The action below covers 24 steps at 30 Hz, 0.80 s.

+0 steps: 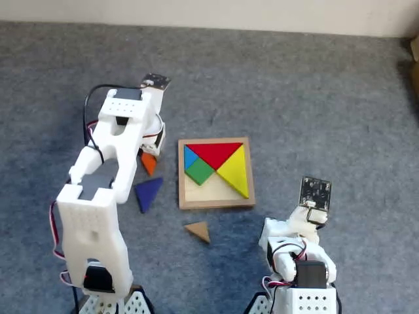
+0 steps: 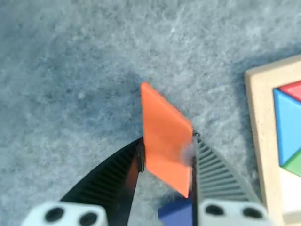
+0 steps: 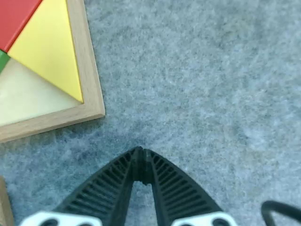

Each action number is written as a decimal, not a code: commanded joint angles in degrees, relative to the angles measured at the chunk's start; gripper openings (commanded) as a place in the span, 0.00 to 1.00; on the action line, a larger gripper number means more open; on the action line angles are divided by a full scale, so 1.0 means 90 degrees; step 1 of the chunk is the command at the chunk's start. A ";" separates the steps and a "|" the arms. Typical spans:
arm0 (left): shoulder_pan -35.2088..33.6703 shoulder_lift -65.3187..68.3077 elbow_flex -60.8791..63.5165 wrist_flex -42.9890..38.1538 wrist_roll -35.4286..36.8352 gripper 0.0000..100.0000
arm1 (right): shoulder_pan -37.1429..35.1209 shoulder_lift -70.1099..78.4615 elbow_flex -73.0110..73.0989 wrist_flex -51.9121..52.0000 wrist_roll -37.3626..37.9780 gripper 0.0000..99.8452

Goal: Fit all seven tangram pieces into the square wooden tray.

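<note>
High view: the tray (image 1: 216, 205) holds four pieces: a red triangle (image 1: 215, 154), a yellow triangle (image 1: 237, 171), a green square (image 1: 200, 171) and a light blue triangle (image 1: 190, 157). Its near corner on the left arm's side is bare. Three pieces are outside, on or over the surface (image 1: 314, 98). The orange piece (image 1: 149, 162) is at the left gripper (image 1: 145, 157), and the navy triangle (image 1: 148, 192) is just behind that gripper, toward the arm's base. The tan triangle (image 1: 198, 230) lies just in front of the tray's near edge; the right arm (image 1: 301, 261) is drawn back near its base.

Left wrist view: the left gripper (image 2: 167, 140) is part open around the orange piece (image 2: 164, 136), one jaw on each side, not yet closed on it. Whether the piece is off the surface I cannot tell. The navy triangle (image 2: 176, 212) peeks out just behind the fingertips. The tray (image 2: 257, 122) is off to one side of the gripper, apart from it.

Right wrist view: the right gripper (image 3: 141, 162) is pressed together with nothing between its tips, over bare surface. The tray (image 3: 91, 80) corner with the yellow triangle (image 3: 47, 47) lies ahead and to one side.

Judged from this, four of seven pieces are placed. The orange piece is between the open jaws, not yet gripped, and the navy and tan triangles are untouched.
</note>
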 commanded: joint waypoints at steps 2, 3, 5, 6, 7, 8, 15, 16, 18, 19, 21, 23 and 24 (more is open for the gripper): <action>-0.0054 -0.0679 0.0044 0.0156 0.0391 0.26 | 0.0093 -0.0093 0.0962 0.0005 0.0039 0.02; -0.0063 -0.0728 0.0063 0.0176 0.0440 0.28 | 0.0093 -0.0093 0.0962 0.0005 0.0039 0.02; -0.0063 -0.0864 0.0112 0.0205 0.0430 0.27 | 0.0093 -0.0093 0.0962 0.0005 0.0039 0.02; -0.0034 -0.0913 0.0122 0.0244 0.0430 0.26 | 0.0093 -0.0093 0.0962 0.0005 0.0039 0.02; -0.0015 -0.0972 0.0151 0.0274 0.0430 0.25 | 0.0093 -0.0093 0.0962 0.0005 0.0039 0.02; 0.0005 -0.0991 0.0210 0.0234 0.0420 0.25 | 0.0093 -0.0093 0.0962 0.0005 0.0039 0.02; 0.0288 -0.0601 0.0259 0.0195 0.0117 0.25 | 0.0093 -0.0093 0.0962 0.0005 0.0039 0.02; 0.0278 -0.0484 0.0190 0.0156 0.0117 0.25 | 0.0093 -0.0093 0.0962 0.0005 0.0039 0.02; 0.0210 -0.0220 -0.0024 0.0195 0.0107 0.25 | 0.0093 -0.0093 0.0962 0.0005 0.0039 0.02; 0.0171 -0.0083 -0.0151 0.0195 0.0107 0.25 | 0.0093 -0.0093 0.0962 0.0005 0.0039 0.02; 0.0142 0.0181 -0.0415 0.0195 0.0098 0.25 | 0.0093 -0.0093 0.0962 0.0005 0.0039 0.02; 0.0132 0.0435 -0.0630 0.0234 0.0088 0.25 | 0.0093 -0.0093 0.0962 0.0005 0.0039 0.02; 0.0132 0.0532 -0.0747 0.0322 0.0088 0.25 | 0.0093 -0.0093 0.0962 0.0005 0.0039 0.02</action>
